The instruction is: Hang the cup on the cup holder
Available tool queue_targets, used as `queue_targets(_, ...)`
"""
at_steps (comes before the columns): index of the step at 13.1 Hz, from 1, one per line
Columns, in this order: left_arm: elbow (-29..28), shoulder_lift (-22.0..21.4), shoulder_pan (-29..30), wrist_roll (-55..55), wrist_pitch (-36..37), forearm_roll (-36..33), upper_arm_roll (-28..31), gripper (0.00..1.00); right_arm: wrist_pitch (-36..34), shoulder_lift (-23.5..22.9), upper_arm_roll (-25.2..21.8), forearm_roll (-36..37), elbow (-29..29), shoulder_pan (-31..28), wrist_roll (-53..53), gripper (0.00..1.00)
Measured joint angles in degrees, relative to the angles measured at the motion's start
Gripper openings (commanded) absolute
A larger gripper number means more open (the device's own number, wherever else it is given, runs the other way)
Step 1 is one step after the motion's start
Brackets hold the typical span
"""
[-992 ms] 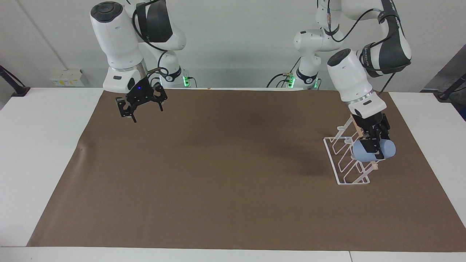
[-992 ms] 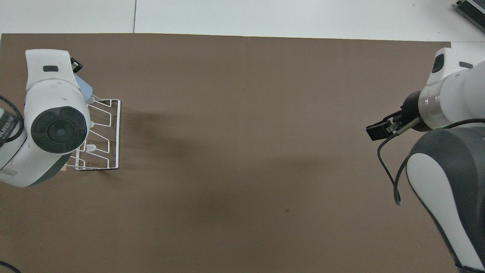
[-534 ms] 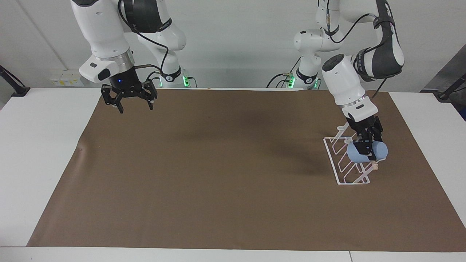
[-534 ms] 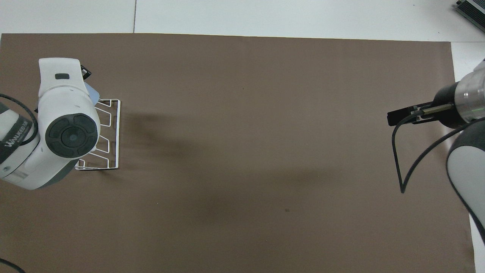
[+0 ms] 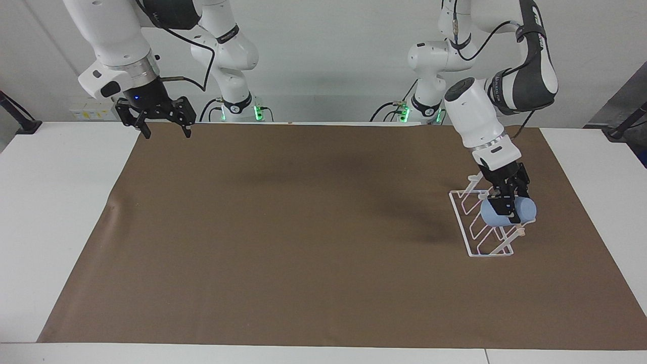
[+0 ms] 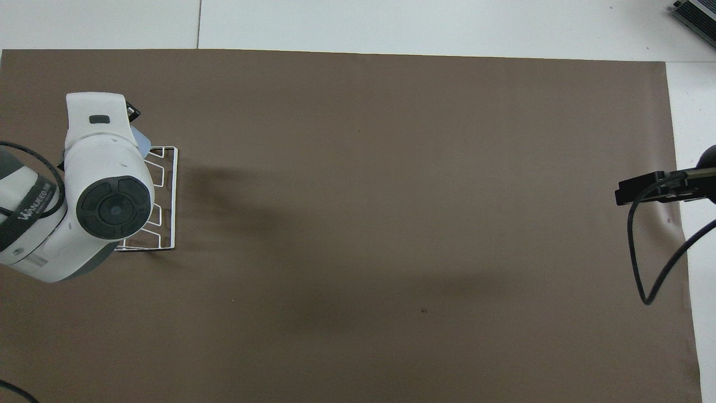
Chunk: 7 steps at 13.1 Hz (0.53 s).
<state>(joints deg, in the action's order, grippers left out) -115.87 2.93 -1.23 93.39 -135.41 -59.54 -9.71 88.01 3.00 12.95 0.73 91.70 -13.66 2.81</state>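
The light-blue cup lies on its side in the air over the slanted prongs of the white wire cup holder, which stands toward the left arm's end of the table. My left gripper is shut on the cup from above. In the overhead view the left wrist hides most of this; only a sliver of the cup and part of the cup holder show. My right gripper hangs open and holds nothing, raised over the mat's edge at the right arm's end of the table; the overhead view shows the right gripper edge-on.
A brown mat covers most of the white table. A black cable loops down from the right wrist.
The right arm has lifted and drawn back toward its own base and end of the table, its gripper still open. The left gripper has shifted the cup slightly down onto the rack's prongs.
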Motion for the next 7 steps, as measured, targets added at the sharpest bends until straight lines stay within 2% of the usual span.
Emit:
queue_targets(1, -0.1, 0.0, 0.0, 0.1, -0.1, -0.1, 0.0, 0.01, -0.2, 0.1, -0.4, 0.0, 0.0, 0.0, 0.0, 1.0)
queue_targets(2, -0.1, 0.0, 0.0, 0.1, -0.3, -0.1, 0.0, 0.35, -0.3, 0.3, -0.8, 0.0, 0.0, 0.0, 0.0, 1.0)
queue_targets(4, -0.4, 0.0, 0.1, 0.1, -1.1, -0.1, 0.1, 0.71, -0.3, 0.3, -1.7, 0.0, 0.0, -0.1, 0.0, 1.0)
queue_targets(6, -0.7, -0.1, 0.1, 0.1, -1.4, -0.2, 0.2, 1.0, -0.4, 0.3, -2.2, 0.0, 0.1, -0.1, 0.0, 1.0)
queue_targets(7, -0.8, -0.1, 0.1, 0.1, -1.7, -0.2, 0.2, 1.0, -0.4, 0.3, -2.2, 0.0, 0.1, -0.1, 0.0, 1.0)
